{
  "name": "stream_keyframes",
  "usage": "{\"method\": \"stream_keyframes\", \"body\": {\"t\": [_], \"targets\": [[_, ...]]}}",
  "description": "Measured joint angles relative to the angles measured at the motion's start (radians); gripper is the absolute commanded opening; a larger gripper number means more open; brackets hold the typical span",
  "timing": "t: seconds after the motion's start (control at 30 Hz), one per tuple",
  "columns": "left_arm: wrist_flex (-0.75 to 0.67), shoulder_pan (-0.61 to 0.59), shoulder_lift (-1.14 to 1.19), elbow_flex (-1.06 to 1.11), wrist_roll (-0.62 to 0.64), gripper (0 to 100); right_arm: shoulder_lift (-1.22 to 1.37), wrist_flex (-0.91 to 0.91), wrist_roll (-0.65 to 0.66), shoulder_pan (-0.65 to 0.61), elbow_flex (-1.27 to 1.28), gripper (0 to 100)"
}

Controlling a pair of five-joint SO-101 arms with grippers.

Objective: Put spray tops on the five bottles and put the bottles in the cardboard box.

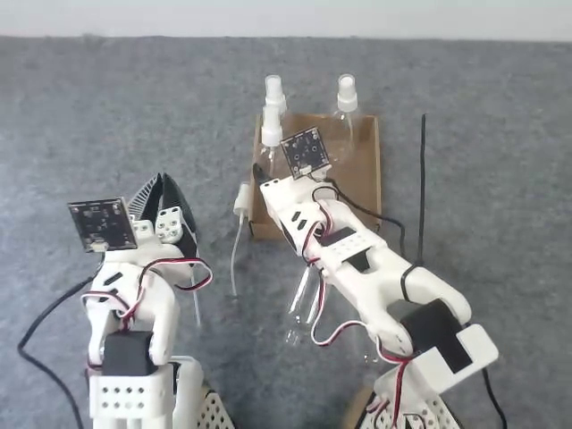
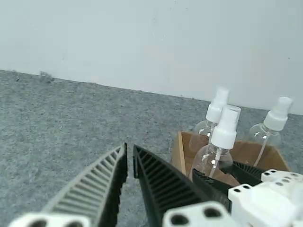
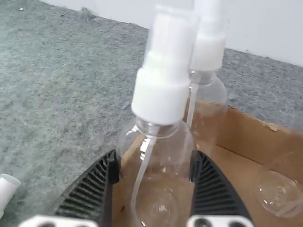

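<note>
1. High view: a grey, carpet-like counter (image 1: 89, 107) runs back to a plain white wall (image 1: 286, 18), with two white arms side by side at the near edge.
2. I count one cardboard box (image 1: 376, 170), open-topped, toward the back of the counter ahead of the right arm.
3. I count three upright bottles wearing spray tops: the near bottle (image 2: 222, 132) at the box's left side, toward the back, the far-left bottle (image 1: 274, 89) just behind it, and the far-right bottle (image 1: 347, 92) at the box's back right.
4. Right gripper (image 3: 154, 165) is poised at the near bottle, its fingers part open.
5. Left gripper (image 2: 130, 153), fingers pressed almost together on nothing, hangs over bare counter left of the box.
6. One loose spray top (image 1: 241, 201) lies on the counter just left of the box, its tube trailing toward the arms' bases.
7. One lying bottle (image 1: 302, 313), clear, rests on its side under the right arm.
</note>
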Motion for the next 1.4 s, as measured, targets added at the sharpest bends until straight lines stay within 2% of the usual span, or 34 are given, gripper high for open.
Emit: {"method": "stream_keyframes", "body": {"t": [0.63,0.83,1.4], "targets": [[0.000,0.000,0.000,0.000,0.000,1,-0.041,0.000,0.000,-0.012,0.055,10.8],[0.000,0.000,0.000,0.000,0.000,1,-0.041,0.000,0.000,-0.014,0.055,17.4],[0.000,0.000,0.000,0.000,0.000,1,-0.041,0.000,0.000,-0.023,0.055,17.8]]}}
